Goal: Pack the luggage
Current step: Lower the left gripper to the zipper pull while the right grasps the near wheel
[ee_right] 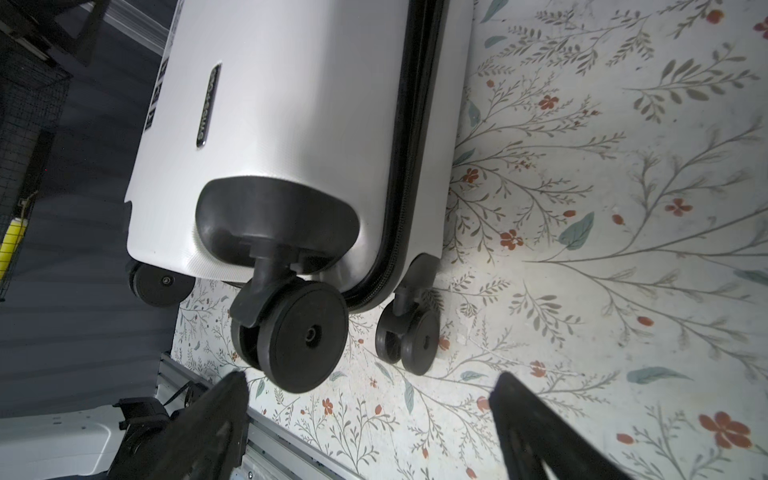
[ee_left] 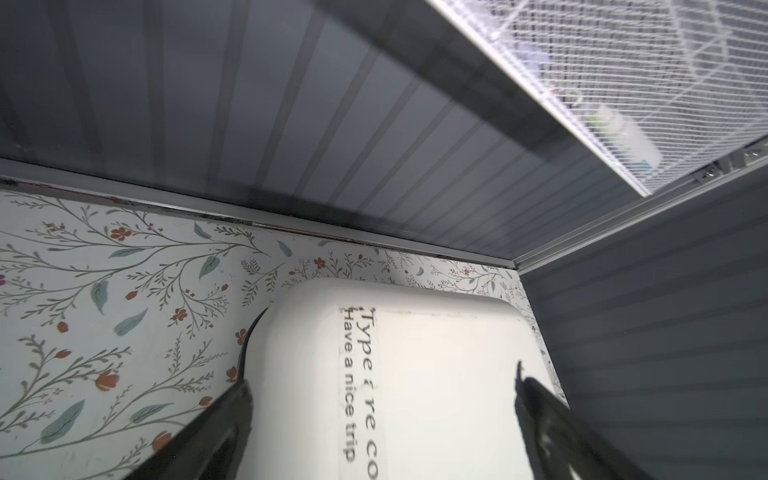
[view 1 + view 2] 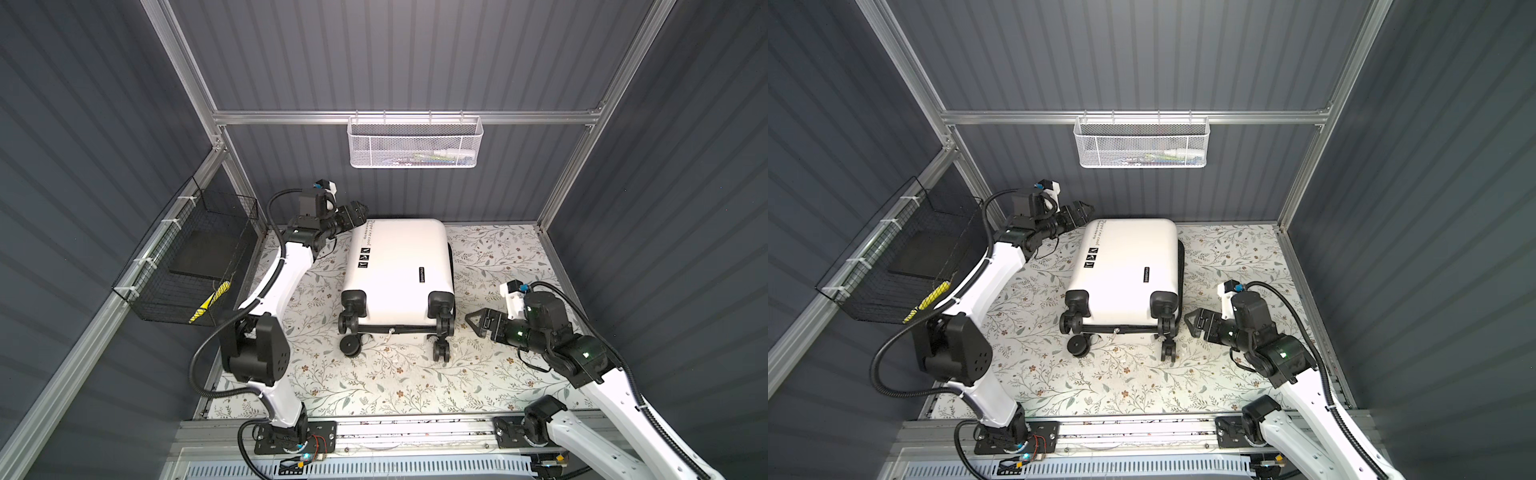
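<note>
We are looking first at the mounting rail (image 3: 415, 434) at six o'clock, nearest the lens, where both arm bases are sitting. At twelve o'clock the white mesh basket (image 3: 374, 145) is hanging on the back wall, holding a few small pale and greenish items too blurred to name. At nine o'clock the black wire basket (image 3: 174, 309) is carrying a dark flat slab (image 3: 208, 253) and a yellow item (image 3: 208, 301) at its near end.

The luggage (image 3: 397, 270) is lying flat and closed at the centre of the floral table (image 3: 511, 257), its wheels (image 1: 307, 336) pointing toward six o'clock. The left gripper (image 3: 360, 211) is hovering at eleven o'clock of the luggage, just beside its far corner, jaws standing wide apart and gripping nothing. In the left wrist view we are seeing its fingers (image 2: 224, 419) framing the script end of the shell. The right gripper (image 3: 478, 323) is hanging at four o'clock of the luggage, near a wheel but apart from it, likewise spread wide and empty.
</note>
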`<action>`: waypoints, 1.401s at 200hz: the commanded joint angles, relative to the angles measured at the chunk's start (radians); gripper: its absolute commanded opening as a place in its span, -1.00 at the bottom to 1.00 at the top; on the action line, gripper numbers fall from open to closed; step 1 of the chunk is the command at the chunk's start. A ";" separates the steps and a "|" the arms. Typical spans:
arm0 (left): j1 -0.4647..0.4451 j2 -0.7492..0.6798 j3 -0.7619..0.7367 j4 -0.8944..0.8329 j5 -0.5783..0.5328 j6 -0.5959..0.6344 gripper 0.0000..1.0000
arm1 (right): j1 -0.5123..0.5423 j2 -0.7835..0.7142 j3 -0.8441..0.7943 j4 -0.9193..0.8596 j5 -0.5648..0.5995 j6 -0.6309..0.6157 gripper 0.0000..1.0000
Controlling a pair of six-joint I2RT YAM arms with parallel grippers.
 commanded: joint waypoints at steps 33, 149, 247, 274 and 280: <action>-0.027 -0.333 -0.275 -0.060 0.104 0.023 0.99 | 0.180 0.052 0.064 -0.023 0.233 0.079 0.94; -0.607 -0.735 -0.706 -0.074 -0.339 -0.074 0.88 | 0.451 0.230 0.162 -0.043 0.490 0.113 0.98; -1.059 -0.722 -0.913 0.061 -0.759 -0.135 0.79 | 0.552 0.342 0.178 -0.067 0.611 0.111 0.78; -1.109 -0.713 -0.978 0.107 -0.812 -0.144 0.79 | 0.559 0.365 0.184 -0.059 0.619 0.105 0.62; -1.113 -0.715 -0.996 0.121 -0.819 -0.146 0.79 | 0.560 0.369 0.186 -0.059 0.621 0.103 0.59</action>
